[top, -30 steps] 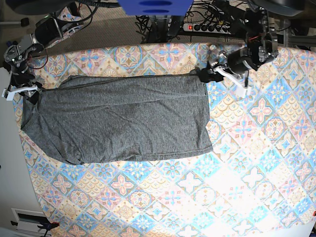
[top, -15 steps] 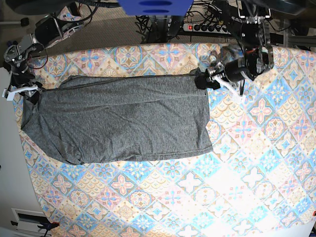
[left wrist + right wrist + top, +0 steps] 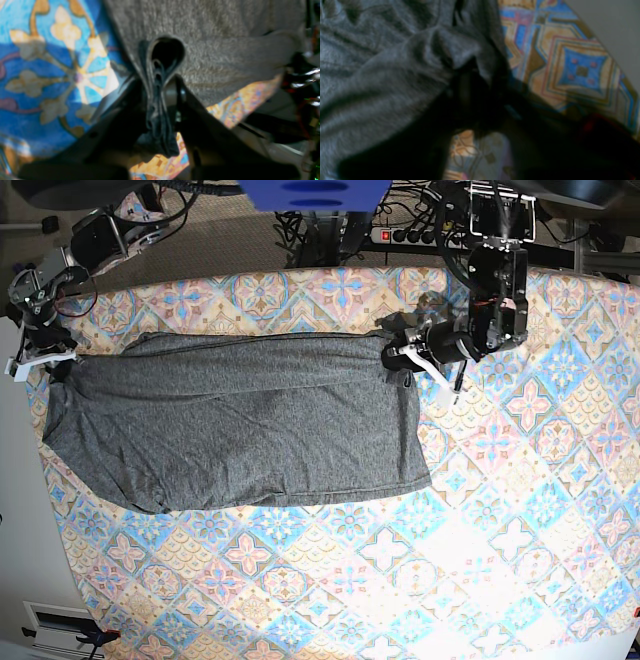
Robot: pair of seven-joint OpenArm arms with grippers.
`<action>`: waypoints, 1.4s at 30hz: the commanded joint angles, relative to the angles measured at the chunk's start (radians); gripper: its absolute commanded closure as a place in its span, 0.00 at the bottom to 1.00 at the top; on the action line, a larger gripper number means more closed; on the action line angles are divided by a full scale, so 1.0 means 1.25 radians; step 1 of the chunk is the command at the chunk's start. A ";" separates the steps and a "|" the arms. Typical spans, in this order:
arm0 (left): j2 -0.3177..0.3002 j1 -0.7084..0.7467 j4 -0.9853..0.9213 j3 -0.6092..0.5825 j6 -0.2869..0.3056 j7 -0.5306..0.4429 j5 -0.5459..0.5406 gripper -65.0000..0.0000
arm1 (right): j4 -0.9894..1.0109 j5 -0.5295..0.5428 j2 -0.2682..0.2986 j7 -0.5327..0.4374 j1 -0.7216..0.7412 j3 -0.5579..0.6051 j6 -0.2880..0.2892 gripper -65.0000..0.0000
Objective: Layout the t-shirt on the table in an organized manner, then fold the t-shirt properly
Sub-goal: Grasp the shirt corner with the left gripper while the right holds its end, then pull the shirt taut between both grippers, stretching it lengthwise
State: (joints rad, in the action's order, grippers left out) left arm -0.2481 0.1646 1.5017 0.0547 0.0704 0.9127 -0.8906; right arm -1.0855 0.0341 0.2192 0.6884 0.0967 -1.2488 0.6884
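Note:
The dark grey t-shirt (image 3: 250, 425) lies spread flat across the left half of the table (image 3: 500, 530), its long side running left to right. My left gripper (image 3: 393, 352) is at the shirt's far right corner. In the left wrist view, this gripper (image 3: 160, 82) is shut on a bunched fold of the t-shirt (image 3: 225, 50). My right gripper (image 3: 62, 365) sits at the shirt's far left corner, near the table's edge. The right wrist view is dark and blurred, but the t-shirt (image 3: 370, 75) puckers into that gripper's (image 3: 475, 82) dark closed fingers.
A power strip with cables (image 3: 420, 235) and a blue object (image 3: 315, 192) lie behind the table's far edge. The table's left edge (image 3: 45, 480) runs close to the shirt, with grey floor beyond. Patterned cloth (image 3: 570, 62) shows beside the right gripper.
Both grippers have gone from open to shut on the shirt's far corners. The left arm swung left and down onto the far right corner, bunching it slightly. The right arm barely moved.

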 commanded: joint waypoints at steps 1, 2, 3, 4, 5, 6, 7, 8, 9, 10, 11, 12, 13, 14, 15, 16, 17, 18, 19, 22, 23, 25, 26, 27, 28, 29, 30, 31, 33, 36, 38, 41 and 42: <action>0.000 0.003 -0.030 -0.010 -0.016 0.050 0.056 1.00 | -0.001 -0.016 0.005 0.039 0.003 0.003 0.008 1.00; -0.003 0.001 -0.047 -0.015 -0.015 0.052 0.056 1.00 | -0.001 -0.016 0.006 0.039 0.003 0.003 0.008 1.00; -0.003 0.005 -0.052 -0.016 -0.014 0.052 0.056 1.00 | -0.001 -0.016 0.006 0.039 0.002 0.003 0.008 1.00; -0.005 0.013 -0.052 -0.017 -0.013 0.052 0.056 1.00 | -0.001 -0.017 0.006 0.039 0.001 0.003 0.008 1.00; -0.005 0.025 -0.052 -0.017 -0.013 0.052 0.056 1.00 | -0.001 -0.019 0.006 0.039 -0.007 0.003 0.008 1.00; -0.005 0.037 -0.049 -0.016 -0.013 0.052 0.055 1.00 | -0.001 -0.025 0.006 0.039 -0.015 0.003 0.008 1.00; -0.005 0.044 -0.048 -0.016 -0.013 0.052 0.055 1.00 | -0.001 -0.029 0.005 0.039 -0.020 0.003 0.008 1.00; -0.005 0.052 -0.048 -0.015 -0.013 0.052 0.055 1.00 | -0.005 -0.033 0.005 0.040 -0.023 0.003 0.008 1.00; -0.012 0.063 -0.048 -0.014 -0.013 0.052 0.055 1.00 | -0.007 -0.033 0.005 0.040 -0.026 0.003 0.008 1.00; -0.019 0.073 -0.048 -0.015 -0.013 0.051 0.054 1.00 | -0.007 -0.033 0.005 0.044 -0.033 0.003 0.008 1.00; -0.022 0.080 -0.048 -0.015 -0.013 0.051 0.053 1.00 | -0.007 -0.033 0.005 0.056 -0.042 0.003 0.008 1.00; -0.024 0.089 -0.042 -0.012 -0.012 0.050 0.053 1.00 | -0.009 -0.033 0.005 0.072 -0.051 0.003 0.008 1.00; -0.027 0.101 -0.030 -0.011 -0.012 0.046 0.053 1.00 | -0.009 -0.033 0.005 0.088 -0.057 0.003 0.008 1.00; -0.027 0.116 -0.011 -0.010 -0.012 0.045 0.053 1.00 | -0.009 -0.033 0.005 0.099 -0.062 0.003 0.008 1.00; -0.032 0.130 0.012 -0.004 -0.012 0.045 0.054 1.00 | -0.009 -0.033 0.005 0.103 -0.064 0.003 0.008 1.00; -0.040 0.148 0.039 0.011 -0.012 0.046 0.054 1.00 | -0.009 -0.033 0.005 0.100 -0.064 0.003 0.008 1.00; -0.041 0.164 0.064 0.023 -0.012 0.049 0.054 1.00 | -0.009 -0.033 0.005 0.100 -0.064 0.003 0.008 1.00; -0.043 0.172 0.083 0.030 -0.012 0.050 0.054 1.00 | -0.009 -0.033 0.005 0.103 -0.064 0.003 0.008 1.00; -0.046 0.181 0.100 0.038 -0.012 0.051 0.054 1.00 | -0.009 -0.033 0.005 0.103 -0.066 0.003 0.008 1.00; -0.048 0.203 0.124 0.057 -0.012 0.051 0.054 1.00 | -0.010 -0.033 0.005 0.105 -0.079 0.003 0.008 1.00; -0.048 0.208 0.126 0.062 -0.012 0.051 0.054 1.00 | -0.010 -0.033 0.003 0.105 -0.087 0.003 0.008 1.00; -0.049 0.216 0.126 0.071 -0.012 0.051 0.054 1.00 | -0.030 -0.033 0.003 0.105 -0.094 0.003 0.008 1.00; -0.049 0.221 0.126 0.078 -0.012 0.051 0.054 1.00 | -0.045 -0.033 0.003 0.105 -0.094 0.002 0.008 1.00; -0.049 0.225 0.126 0.087 -0.012 0.051 0.054 1.00 | -0.063 -0.033 0.003 0.105 -0.096 -0.001 0.008 1.00; -0.049 0.229 0.126 0.092 -0.012 0.051 0.054 1.00 | -0.079 -0.032 0.003 0.105 -0.109 -0.002 0.008 1.00; -0.050 0.229 0.126 0.096 -0.012 0.051 0.054 1.00 | -0.093 -0.032 0.003 0.105 -0.125 -0.002 0.008 1.00; -0.050 0.231 0.126 0.097 -0.012 0.052 0.054 1.00 | -0.106 -0.030 0.003 0.105 -0.131 -0.002 0.008 1.00; -0.055 0.233 0.126 0.097 -0.012 0.052 0.054 1.00 | -0.120 -0.030 0.003 0.105 -0.136 -0.003 0.008 1.00; -0.075 0.233 0.126 0.096 -0.012 0.052 0.053 1.00 | -0.147 -0.029 0.002 0.105 -0.147 -0.003 0.008 1.00; -0.084 0.245 0.126 0.100 -0.012 0.052 0.053 1.00 | -0.173 -0.028 0.001 0.107 -0.161 -0.033 0.008 1.00; -0.087 0.246 0.126 0.125 -0.012 0.052 0.053 1.00 | -0.176 -0.028 0.001 0.107 -0.161 -0.068 0.008 1.00; -0.093 0.246 0.126 0.135 -0.012 0.052 0.054 1.00 | -0.172 -0.030 0.001 0.108 -0.161 -0.073 0.008 1.00; -0.094 0.246 0.126 0.136 -0.012 0.052 0.054 1.00 | -0.172 -0.030 0.001 0.108 -0.161 -0.073 0.008 1.00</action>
State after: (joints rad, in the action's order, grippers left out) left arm -0.3405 0.4591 1.6665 0.2108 0.1020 0.9634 -0.9482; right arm -1.2911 0.0242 0.1993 0.8078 -0.1047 -1.3369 0.7177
